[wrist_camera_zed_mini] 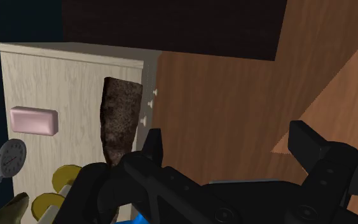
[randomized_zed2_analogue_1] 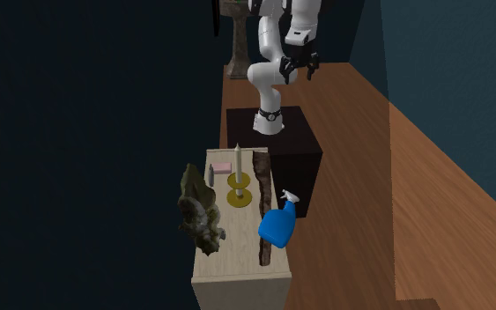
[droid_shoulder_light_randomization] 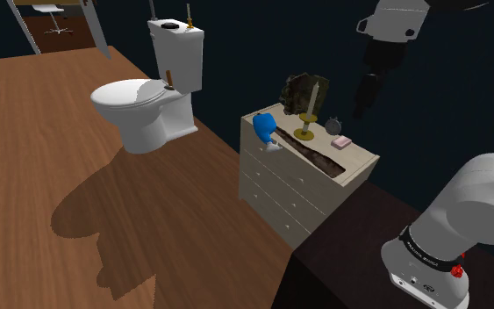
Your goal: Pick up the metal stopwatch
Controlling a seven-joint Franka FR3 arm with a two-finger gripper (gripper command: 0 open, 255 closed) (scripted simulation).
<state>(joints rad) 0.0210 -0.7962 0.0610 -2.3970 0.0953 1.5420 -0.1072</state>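
Note:
The stopwatch (droid_shoulder_light_randomization: 335, 125) is a small grey round dial with a top knob. It lies on the pale dresser (droid_shoulder_light_randomization: 356, 164) near the back edge, between a pink soap bar (droid_shoulder_light_randomization: 342, 142) and a candle on a brass holder (droid_shoulder_light_randomization: 305, 112). In the second exterior view the stopwatch (randomized_zed2_analogue_1: 210, 176) sits beside the soap (randomized_zed2_analogue_1: 222, 166). My gripper (randomized_zed2_analogue_1: 297, 70) hangs open high above the floor, well away from the dresser (randomized_zed2_analogue_1: 237, 260). In the wrist view the stopwatch (wrist_camera_zed_mini: 9, 158) lies far off to the side of the open gripper (wrist_camera_zed_mini: 231, 149), below the soap (wrist_camera_zed_mini: 34, 119), with nothing between the fingers (wrist_camera_zed_mini: 155, 147).
A blue spray bottle (droid_shoulder_light_randomization: 264, 127), a dark rock-like ornament (droid_shoulder_light_randomization: 306, 88) and a rough brown strip (droid_shoulder_light_randomization: 311, 154) share the dresser top. A white toilet (droid_shoulder_light_randomization: 148, 105) stands on the wooden floor beyond. The black stand (randomized_zed2_analogue_1: 277, 150) adjoins the dresser's end.

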